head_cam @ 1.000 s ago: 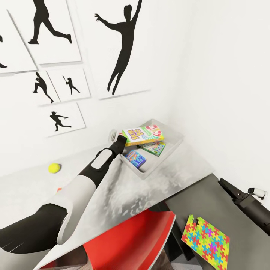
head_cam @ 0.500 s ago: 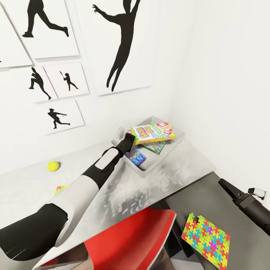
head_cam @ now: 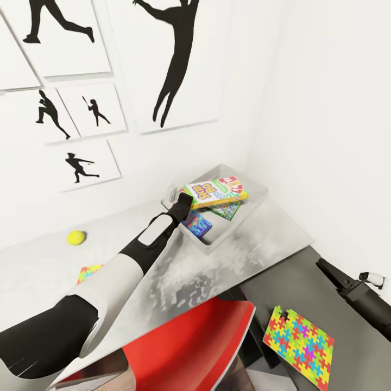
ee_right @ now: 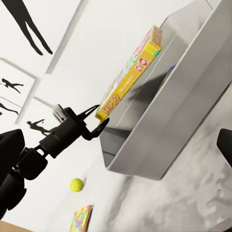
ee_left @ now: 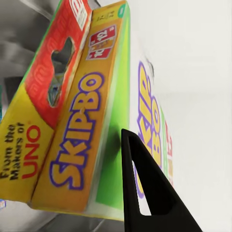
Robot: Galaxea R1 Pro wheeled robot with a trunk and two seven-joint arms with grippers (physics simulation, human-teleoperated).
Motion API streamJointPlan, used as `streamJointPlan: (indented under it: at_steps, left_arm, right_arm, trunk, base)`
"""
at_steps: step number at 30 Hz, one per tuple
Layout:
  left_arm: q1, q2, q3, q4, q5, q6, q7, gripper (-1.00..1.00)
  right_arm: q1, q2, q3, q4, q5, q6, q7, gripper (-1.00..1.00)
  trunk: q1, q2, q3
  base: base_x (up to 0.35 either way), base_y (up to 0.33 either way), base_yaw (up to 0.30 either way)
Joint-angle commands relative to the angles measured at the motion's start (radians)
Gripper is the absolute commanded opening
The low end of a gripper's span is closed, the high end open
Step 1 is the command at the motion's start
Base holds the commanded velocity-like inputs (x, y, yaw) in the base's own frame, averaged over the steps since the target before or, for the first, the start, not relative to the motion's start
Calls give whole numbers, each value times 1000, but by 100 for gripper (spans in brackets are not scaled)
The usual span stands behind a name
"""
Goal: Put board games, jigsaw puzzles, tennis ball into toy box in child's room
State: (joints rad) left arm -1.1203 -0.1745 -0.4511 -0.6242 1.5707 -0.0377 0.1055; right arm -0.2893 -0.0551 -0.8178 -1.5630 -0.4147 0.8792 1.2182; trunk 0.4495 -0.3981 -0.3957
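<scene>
The Skip-Bo board game is pinched at one corner by the left gripper, jaws clamped on the box edge, and it's held tilted over the toy box rather than lying flat inside. Two more board games can be seen lying under it in the tray. The tray is parked on the table near the wall corner. Further back along the table, the tennis ball is sat by itself, and a jigsaw puzzle is poking out beside the arm. Another jigsaw puzzle is seen lower down, beyond the table edge. The right gripper is held well off to the side; how far open can't be told.
</scene>
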Motion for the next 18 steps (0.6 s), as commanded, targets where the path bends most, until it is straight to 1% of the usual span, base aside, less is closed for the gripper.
streamJointPlan:
  at_steps: [1,4,8,9,10,18]
  left_arm:
    - [-1,0,-3,-4,6,-4,7,-100]
    - [-1,0,-4,-28,6,-2,18,-100]
    - [-1,0,-5,-75,6,0,81,-100]
    - [-1,0,-6,-89,6,-1,109,-100]
    - [-1,0,-7,-95,6,-2,122,-100]
    - [-1,0,-7,-109,5,-5,164,-100]
  right_arm:
    - [-1,0,-1,0,-3,6,1,100]
    - [-1,0,0,0,-3,6,1,100]
    - [-1,1,0,0,-2,4,1,100]
    - [-1,2,0,0,-1,2,1,100]
    - [-1,2,0,0,0,1,2,100]
    - [-1,1,0,1,0,0,5,100]
  trunk:
    - [0,-2,-3]
    - [0,-2,-5]
    - [0,-2,-6]
    - [0,-2,-6]
    - [0,-2,-6]
    - [0,-2,-6]
  base:
    - [0,0,0]
    - [0,0,0]
    - [0,0,0]
    - [0,0,0]
    - [0,0,0]
    - [0,0,0]
